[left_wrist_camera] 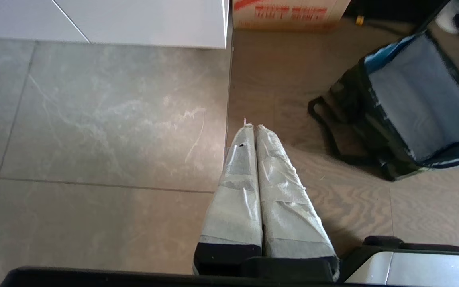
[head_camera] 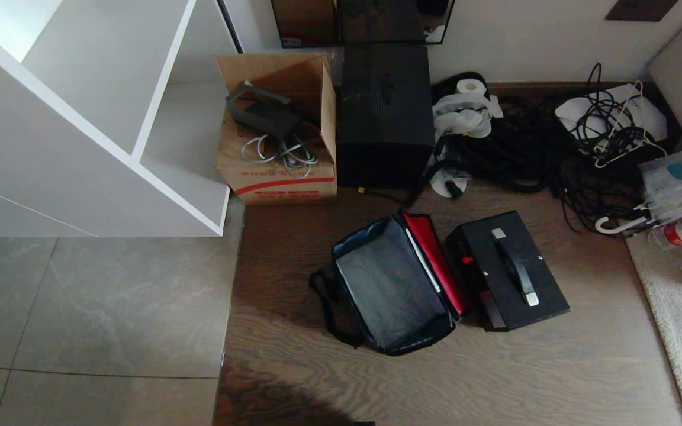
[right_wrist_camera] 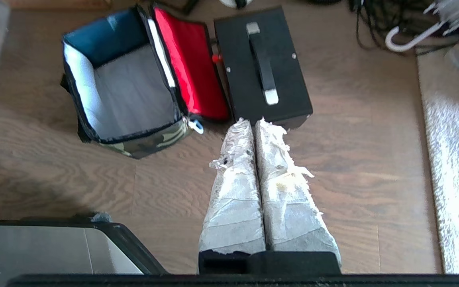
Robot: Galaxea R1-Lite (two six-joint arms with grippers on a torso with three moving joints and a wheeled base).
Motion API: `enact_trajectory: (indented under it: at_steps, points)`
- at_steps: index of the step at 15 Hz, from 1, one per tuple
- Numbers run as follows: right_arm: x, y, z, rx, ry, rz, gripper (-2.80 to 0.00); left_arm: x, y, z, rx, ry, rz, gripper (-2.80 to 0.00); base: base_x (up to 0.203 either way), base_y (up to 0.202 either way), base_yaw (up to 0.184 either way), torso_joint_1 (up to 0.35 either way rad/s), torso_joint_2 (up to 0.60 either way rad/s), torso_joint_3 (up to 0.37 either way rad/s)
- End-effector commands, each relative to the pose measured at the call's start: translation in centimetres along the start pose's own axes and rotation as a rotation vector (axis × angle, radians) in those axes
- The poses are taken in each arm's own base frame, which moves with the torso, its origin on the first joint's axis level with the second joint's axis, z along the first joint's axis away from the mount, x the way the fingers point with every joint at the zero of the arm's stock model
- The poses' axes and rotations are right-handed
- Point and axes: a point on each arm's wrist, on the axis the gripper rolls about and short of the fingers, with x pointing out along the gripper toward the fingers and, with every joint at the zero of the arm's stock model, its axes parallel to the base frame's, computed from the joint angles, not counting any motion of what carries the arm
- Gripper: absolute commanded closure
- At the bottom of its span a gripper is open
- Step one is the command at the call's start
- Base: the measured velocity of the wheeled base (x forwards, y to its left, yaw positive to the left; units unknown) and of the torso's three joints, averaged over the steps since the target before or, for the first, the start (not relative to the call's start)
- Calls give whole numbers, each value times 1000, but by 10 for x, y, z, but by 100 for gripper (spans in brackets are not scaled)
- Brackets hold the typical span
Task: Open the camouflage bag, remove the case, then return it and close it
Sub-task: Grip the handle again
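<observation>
The camouflage bag [head_camera: 391,290] stands open on the wooden floor, its red-lined lid [head_camera: 436,260] folded back to the right and its grey inside bare. The black case [head_camera: 507,269] with a silver-ended handle lies on the floor just right of the lid, a small red part on its side. The bag [right_wrist_camera: 126,87] and case [right_wrist_camera: 263,67] both show in the right wrist view, and the bag [left_wrist_camera: 412,103] shows in the left wrist view. My right gripper [right_wrist_camera: 254,121] hangs shut and empty above the floor, short of the case. My left gripper [left_wrist_camera: 252,126] is shut and empty, left of the bag. Neither arm shows in the head view.
A brown cardboard carton [head_camera: 279,136] with cables and a taller plain black box [head_camera: 385,115] stand behind the bag. Tangled black cables [head_camera: 554,154], a bottle [head_camera: 681,232] and a pale rug [head_camera: 678,313] are on the right. A white shelf unit [head_camera: 80,118] is on the left.
</observation>
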Motion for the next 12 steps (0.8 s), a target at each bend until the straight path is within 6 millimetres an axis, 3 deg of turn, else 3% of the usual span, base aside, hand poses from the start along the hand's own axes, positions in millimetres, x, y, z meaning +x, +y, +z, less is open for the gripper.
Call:
enact_trajectory:
  at_steps: [1,12]
  points:
    - [0,0,0,0,2,1,0,0,0,0,0,1,0,0,0,0,0,4,7,-201]
    - [0,0,0,0,2,0,0,0,0,0,0,1,0,0,0,0,0,3,3,-200]
